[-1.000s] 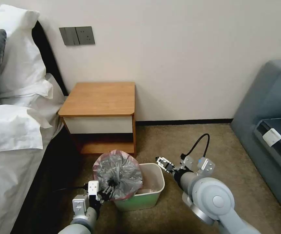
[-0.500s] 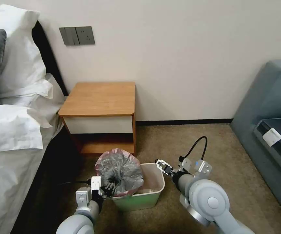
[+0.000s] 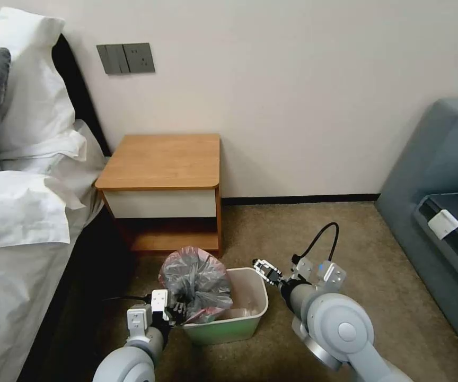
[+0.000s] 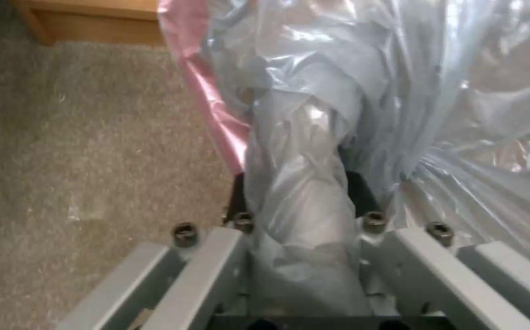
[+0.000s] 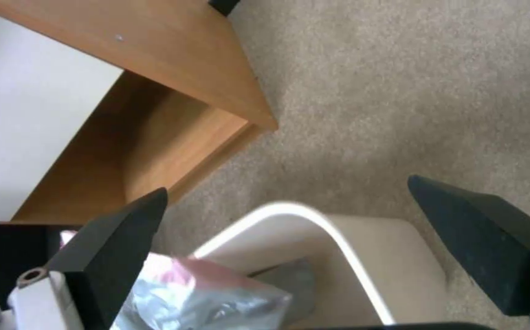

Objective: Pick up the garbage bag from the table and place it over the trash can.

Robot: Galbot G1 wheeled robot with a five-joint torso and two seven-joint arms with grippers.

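Beige carpet, crinkly garbage bag (image 3: 194, 281)

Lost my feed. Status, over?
Left tool shut on garbage bag, bunched over trash can left side. Right tool open beside rim. Nothing blocking.

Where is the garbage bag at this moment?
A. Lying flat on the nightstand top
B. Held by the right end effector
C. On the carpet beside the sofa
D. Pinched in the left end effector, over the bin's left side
D: the left end effector is clamped on bunched plastic of the garbage bag, which sits over the left part of the trash can.
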